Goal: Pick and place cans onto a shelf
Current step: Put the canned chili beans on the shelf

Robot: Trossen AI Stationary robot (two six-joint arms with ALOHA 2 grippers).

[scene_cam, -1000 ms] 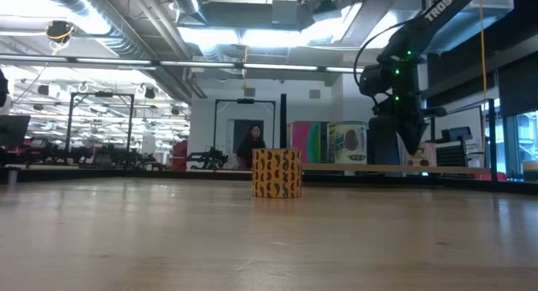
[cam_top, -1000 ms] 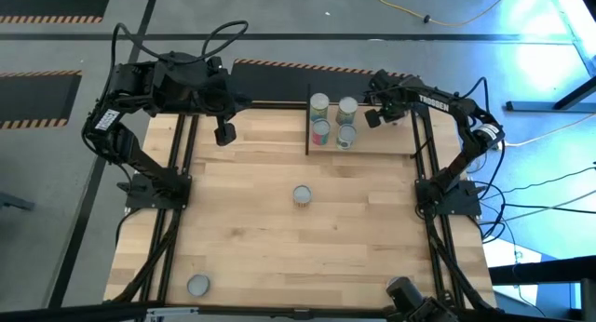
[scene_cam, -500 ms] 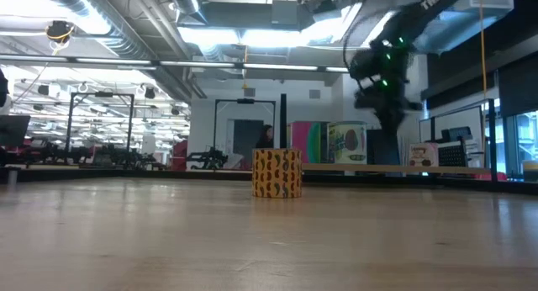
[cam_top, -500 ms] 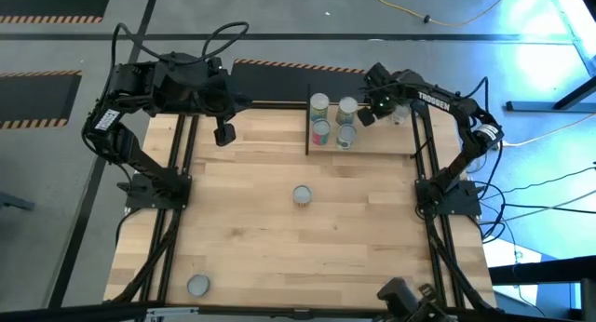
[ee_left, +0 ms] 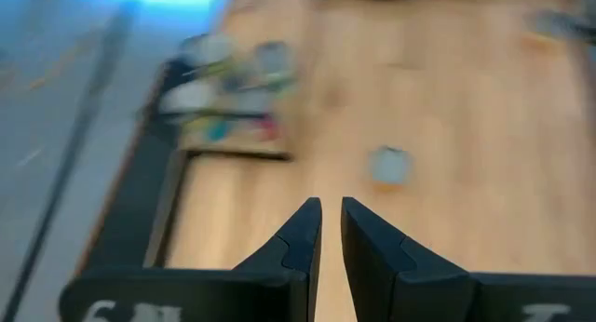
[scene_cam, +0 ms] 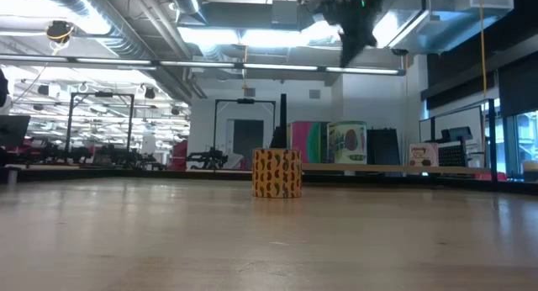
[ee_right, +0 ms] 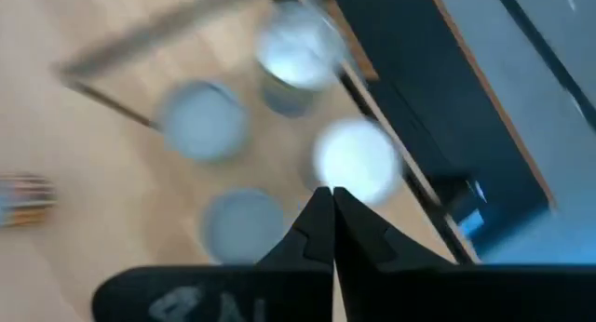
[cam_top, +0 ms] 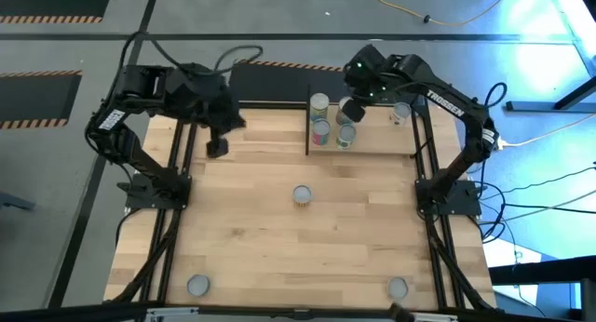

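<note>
Overhead, the right gripper (cam_top: 351,109) is hanging above the shelf (cam_top: 372,143) in the upper centre of the high view, its fingers (ee_right: 317,231) pressed together with nothing between them. Four cans are sitting on the shelf just right of its black edge panel (cam_top: 307,120): a pale yellow can (cam_top: 319,103), a pink can (cam_top: 321,132), a green can (cam_top: 344,136) and a fourth partly covered by the gripper. A fifth silver-topped can (cam_top: 400,111) is standing further right near the shelf's far edge. An orange patterned can (scene_cam: 276,172) is standing alone at mid-table. Two more cans are resting along the bottom edge of the high view, one lower left (cam_top: 197,285) and one lower right (cam_top: 398,287). At upper left, the left gripper (cam_top: 216,147) is hovering over the table (cam_top: 251,229), its fingers (ee_left: 296,236) nearly closed, a narrow gap showing, clasping nothing.
</note>
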